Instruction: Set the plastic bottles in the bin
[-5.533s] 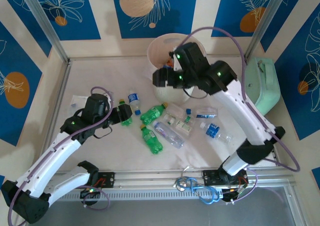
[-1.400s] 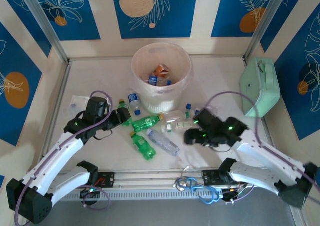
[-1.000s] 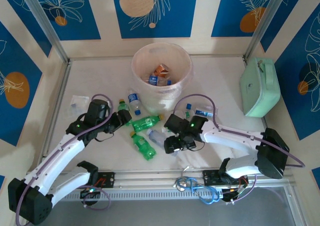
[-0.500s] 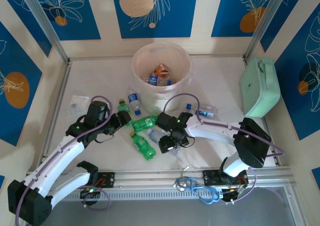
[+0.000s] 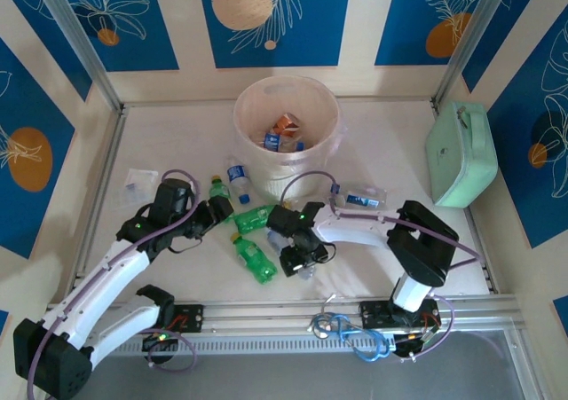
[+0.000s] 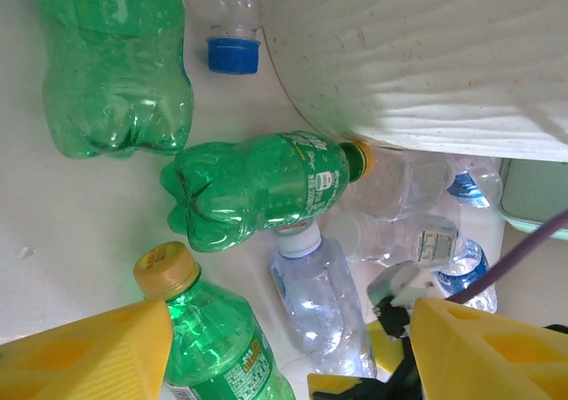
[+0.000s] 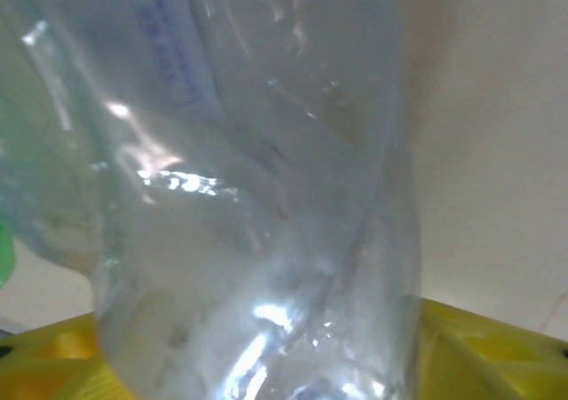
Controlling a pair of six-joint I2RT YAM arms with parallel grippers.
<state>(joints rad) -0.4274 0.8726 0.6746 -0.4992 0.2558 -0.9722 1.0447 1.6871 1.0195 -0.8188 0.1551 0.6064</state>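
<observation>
Two white robot arms reach among plastic bottles scattered on a pale surface (image 5: 177,134), in front of a round pinkish-white plastic bin (image 5: 266,174).

The right hand (image 5: 297,260) is low near the middle of the surface. Its yellow fingers are closing around a crumpled clear plastic bottle (image 7: 266,196), which lies on the surface. The left hand (image 5: 222,212) sits just to its left, fingers spread well apart and gripping nothing. A green plastic bottle with an orange-yellow cap (image 6: 213,347) lies below those fingers. A second green bottle (image 6: 257,192) lies on its side beyond it, its cap near the bin's wall. The bin stands at the far middle and holds orange- and blue-labelled bottles (image 5: 284,136). A mint-green case (image 5: 461,152) rests at the right edge, well apart.
</observation>
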